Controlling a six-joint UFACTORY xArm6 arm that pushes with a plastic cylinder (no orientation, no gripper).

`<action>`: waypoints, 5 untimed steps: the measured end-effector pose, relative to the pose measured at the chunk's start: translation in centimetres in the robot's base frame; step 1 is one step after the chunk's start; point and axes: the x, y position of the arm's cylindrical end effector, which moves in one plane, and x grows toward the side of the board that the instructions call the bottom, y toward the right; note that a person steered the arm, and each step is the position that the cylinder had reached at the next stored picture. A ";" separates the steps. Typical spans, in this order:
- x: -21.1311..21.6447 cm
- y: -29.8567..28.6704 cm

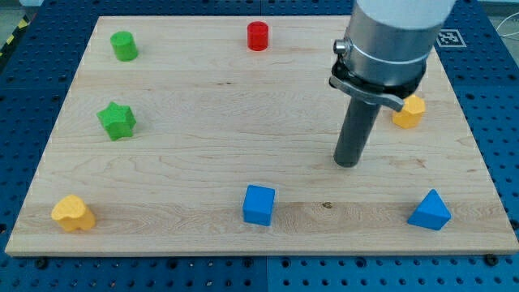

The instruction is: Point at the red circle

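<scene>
The red circle (257, 36) is a small red cylinder standing near the view's top edge of the wooden board, a little left of centre. My tip (347, 164) rests on the board right of centre, well below and to the right of the red circle, not touching any block. The arm's grey body rises from the rod toward the view's top right.
The wooden board (203, 105) holds a green cylinder (124, 46) at top left, a green star (117, 121) at left, a yellow block (73, 212) at bottom left, a blue cube (259, 204) at bottom centre, a blue triangle (429, 211) at bottom right and a yellow block (409, 112) beside the arm.
</scene>
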 end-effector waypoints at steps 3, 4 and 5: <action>-7.5 -0.5; -10.6 -0.5; -14.0 -1.3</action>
